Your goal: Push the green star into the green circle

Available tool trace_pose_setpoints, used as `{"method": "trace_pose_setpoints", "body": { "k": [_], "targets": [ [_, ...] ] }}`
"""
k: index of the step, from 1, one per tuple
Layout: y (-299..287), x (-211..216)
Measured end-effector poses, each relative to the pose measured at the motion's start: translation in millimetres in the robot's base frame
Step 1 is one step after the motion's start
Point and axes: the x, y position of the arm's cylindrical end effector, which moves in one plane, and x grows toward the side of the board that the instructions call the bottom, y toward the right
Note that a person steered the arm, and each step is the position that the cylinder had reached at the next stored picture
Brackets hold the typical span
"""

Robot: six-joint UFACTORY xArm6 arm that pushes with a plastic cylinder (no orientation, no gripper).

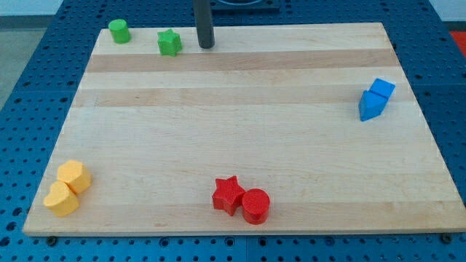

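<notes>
The green star (170,42) lies near the view's top left on the wooden board (240,131). The green circle (119,31) sits further left, close to the board's top left corner, a clear gap apart from the star. My tip (207,46) rests on the board just to the right of the green star, with a small gap between them. The dark rod rises out of the view's top.
A red star (228,194) and a red circle (255,205) touch near the bottom middle. Two yellow blocks (74,176) (61,199) sit at the bottom left. Two blue blocks (381,89) (371,106) sit at the right edge.
</notes>
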Motion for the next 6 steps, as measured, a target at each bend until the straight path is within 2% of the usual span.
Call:
{"method": "trace_pose_setpoints", "body": {
  "k": [2,4,6],
  "targets": [
    [-82.0,-8.5],
    [-100.3,26.1],
    [-126.0,-15.3]
  ]
}}
